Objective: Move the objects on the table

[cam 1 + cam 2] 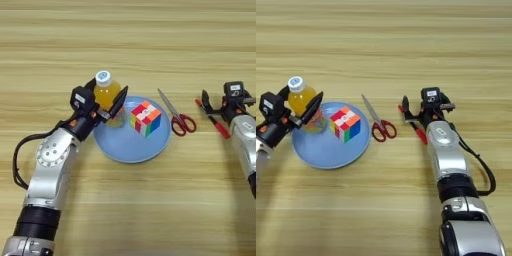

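Note:
My left gripper point(108, 99) is shut on the small orange-drink bottle point(104, 85), one black finger on each side of it. The bottle stands upright with its white cap on top, over the left rim of a round blue plate point(131, 147). The multicoloured puzzle cube point(145, 118) sits on the plate just right of the bottle. Right of the plate, the red-handled scissors point(177, 118) lie shut on the table point(128, 40). The thin red pen point(416, 129) lies further right, and my right gripper point(415, 111) stands open over its far end.
Both forearms reach in from the near edge, the left one at the lower left and the right one along the right side. A black cable loops beside each arm. Bare wood stretches across the far half and the near middle.

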`<control>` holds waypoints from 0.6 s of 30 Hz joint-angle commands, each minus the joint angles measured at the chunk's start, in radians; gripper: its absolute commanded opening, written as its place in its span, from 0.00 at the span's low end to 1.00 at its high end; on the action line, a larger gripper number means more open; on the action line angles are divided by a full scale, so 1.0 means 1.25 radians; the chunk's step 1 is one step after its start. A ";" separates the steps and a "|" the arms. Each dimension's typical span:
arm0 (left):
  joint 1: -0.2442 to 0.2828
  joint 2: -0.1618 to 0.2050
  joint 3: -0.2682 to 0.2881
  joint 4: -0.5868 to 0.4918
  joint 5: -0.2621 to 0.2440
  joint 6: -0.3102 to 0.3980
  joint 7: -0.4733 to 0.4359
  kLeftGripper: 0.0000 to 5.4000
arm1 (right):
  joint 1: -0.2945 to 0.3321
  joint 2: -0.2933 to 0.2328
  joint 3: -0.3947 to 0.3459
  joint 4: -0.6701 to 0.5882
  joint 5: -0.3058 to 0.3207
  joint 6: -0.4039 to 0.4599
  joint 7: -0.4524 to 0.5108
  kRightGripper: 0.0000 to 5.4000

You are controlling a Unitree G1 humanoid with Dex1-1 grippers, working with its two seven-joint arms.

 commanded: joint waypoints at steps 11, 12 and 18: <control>0.000 0.008 -0.029 0.013 0.044 0.006 -0.002 0.65 | -0.015 0.005 0.005 -0.001 -0.002 -0.003 0.000 1.00; -0.001 0.008 -0.030 0.017 0.048 0.007 -0.001 0.65 | -0.015 0.006 0.005 -0.002 -0.002 -0.003 0.000 1.00; -0.010 0.010 -0.024 0.056 0.069 0.008 0.010 0.65 | -0.015 0.007 0.006 -0.003 -0.002 -0.004 -0.001 1.00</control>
